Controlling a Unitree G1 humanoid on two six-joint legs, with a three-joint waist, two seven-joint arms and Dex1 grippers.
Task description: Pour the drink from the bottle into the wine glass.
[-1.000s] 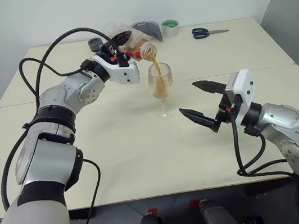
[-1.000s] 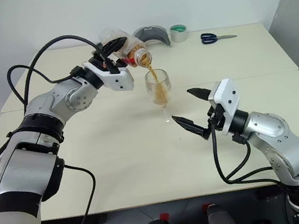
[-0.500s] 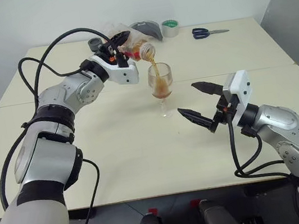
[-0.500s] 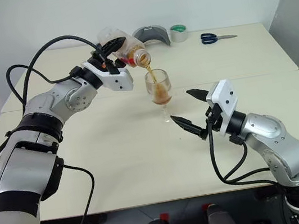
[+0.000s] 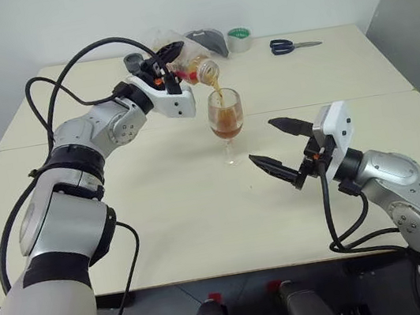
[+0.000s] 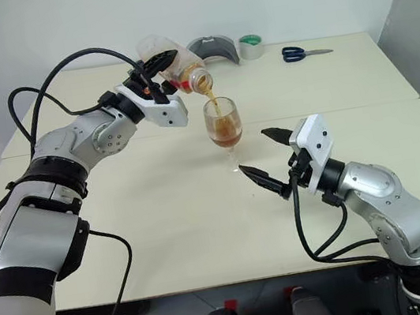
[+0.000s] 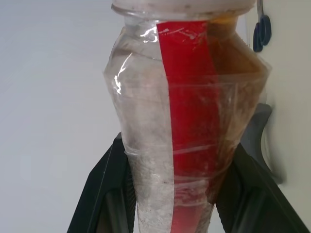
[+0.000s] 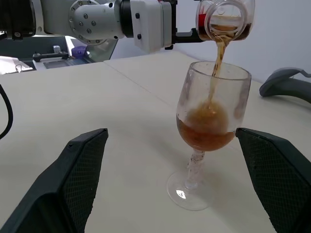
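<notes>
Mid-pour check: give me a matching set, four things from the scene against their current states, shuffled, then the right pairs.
Things:
1. bottle
2. wine glass
3. right gripper
4. scissors

States:
A. open, near the glass, holding nothing
B. lying at the table's far edge
C. tipped, gripped by the left gripper
D. upright, partly filled with the drink

Pairs: 1-C, 2-D, 3-A, 4-B

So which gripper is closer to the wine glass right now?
Right. The left gripper holds the bottle tilted just above the wine glass rim, pouring. The right gripper, open, hovers beside its bowl.
</notes>
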